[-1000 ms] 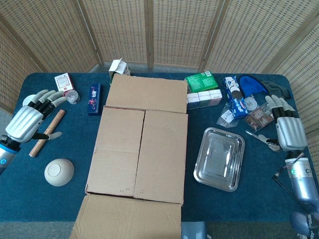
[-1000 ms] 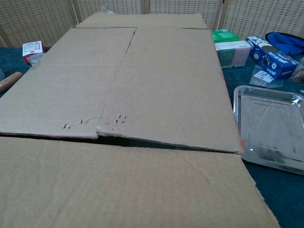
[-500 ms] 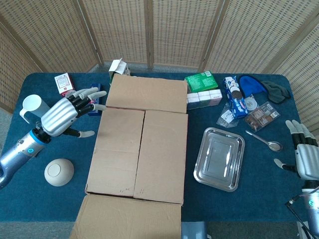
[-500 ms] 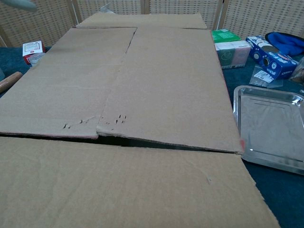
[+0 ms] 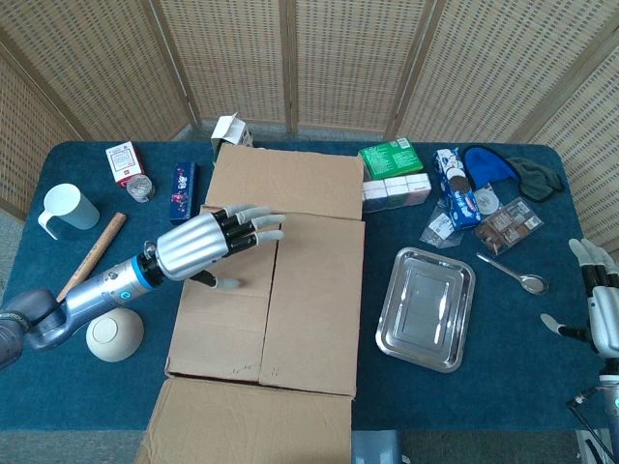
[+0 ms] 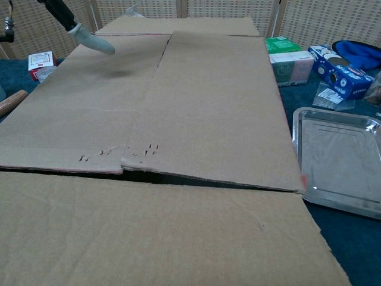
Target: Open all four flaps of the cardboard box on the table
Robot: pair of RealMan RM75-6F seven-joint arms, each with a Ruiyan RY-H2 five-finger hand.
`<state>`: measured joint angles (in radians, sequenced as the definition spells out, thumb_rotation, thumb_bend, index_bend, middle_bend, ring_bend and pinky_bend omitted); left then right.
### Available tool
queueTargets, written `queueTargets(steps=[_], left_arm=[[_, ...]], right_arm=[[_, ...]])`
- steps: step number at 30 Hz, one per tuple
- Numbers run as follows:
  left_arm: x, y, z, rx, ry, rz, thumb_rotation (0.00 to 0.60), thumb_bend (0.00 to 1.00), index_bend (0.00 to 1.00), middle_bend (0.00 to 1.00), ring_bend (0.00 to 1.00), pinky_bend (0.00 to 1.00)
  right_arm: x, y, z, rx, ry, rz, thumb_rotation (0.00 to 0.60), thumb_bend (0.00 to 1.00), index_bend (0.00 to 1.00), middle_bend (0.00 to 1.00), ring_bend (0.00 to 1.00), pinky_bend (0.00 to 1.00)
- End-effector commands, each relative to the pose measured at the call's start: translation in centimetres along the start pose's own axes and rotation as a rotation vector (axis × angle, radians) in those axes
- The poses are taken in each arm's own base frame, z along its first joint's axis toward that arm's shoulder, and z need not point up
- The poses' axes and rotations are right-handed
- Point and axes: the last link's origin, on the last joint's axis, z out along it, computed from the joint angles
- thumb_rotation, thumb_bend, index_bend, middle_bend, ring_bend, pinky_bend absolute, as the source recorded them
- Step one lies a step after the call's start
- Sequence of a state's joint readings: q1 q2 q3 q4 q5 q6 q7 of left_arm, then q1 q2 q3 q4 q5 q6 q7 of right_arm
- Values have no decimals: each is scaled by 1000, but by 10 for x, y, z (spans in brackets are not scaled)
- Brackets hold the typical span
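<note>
Two flaps still lay shut across the top of the box, meeting along a seam that ran from the far edge toward the robot, and that seam was what the next move turned on. The left hand hung over the left shut flap near its far end, fingers spread and stretched out, holding nothing, their tips reaching almost to the seam, which lay just to their right. In the chest view only one fingertip showed, apparently just above the cardboard with a faint shadow under it; whether it touched could not be told.

Outward from there, the far flap and the near flap already lay folded out flat, so by my reading half the job was done. The long axis of the two shut flaps ran along the seam, away from the robot, and each would have to swing out sideways.

The right hand hung well apart at the table's right edge, beyond the tray, fingers spread and empty. The left hand was far nearer, and probably the one to catch the seam edge.
</note>
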<state>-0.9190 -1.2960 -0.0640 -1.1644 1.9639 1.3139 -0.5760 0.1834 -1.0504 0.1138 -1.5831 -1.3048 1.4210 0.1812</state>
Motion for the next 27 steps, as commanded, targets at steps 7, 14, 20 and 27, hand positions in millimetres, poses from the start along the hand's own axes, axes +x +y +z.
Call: queueTargets(steps=[7, 14, 20, 27], left_arm=[[-12, 1, 18, -59, -17, 17, 600, 43, 0, 0, 0, 94], [-20, 4, 31, -91, -38, 50, 600, 42, 0, 0, 0, 91], [-25, 16, 48, -134, -50, 79, 600, 42, 0, 0, 0, 86], [-33, 26, 57, -156, -61, 100, 600, 42, 0, 0, 0, 79]], right_arm=[[2, 0, 0, -1, -6, 37, 600, 0, 0, 0, 0, 150], [4, 0, 0, 2, -13, 58, 600, 0, 0, 0, 0, 151], [6, 0, -2, 2, -15, 80, 600, 0, 0, 0, 0, 151], [9, 0, -3, 6, -13, 94, 600, 0, 0, 0, 0, 150]])
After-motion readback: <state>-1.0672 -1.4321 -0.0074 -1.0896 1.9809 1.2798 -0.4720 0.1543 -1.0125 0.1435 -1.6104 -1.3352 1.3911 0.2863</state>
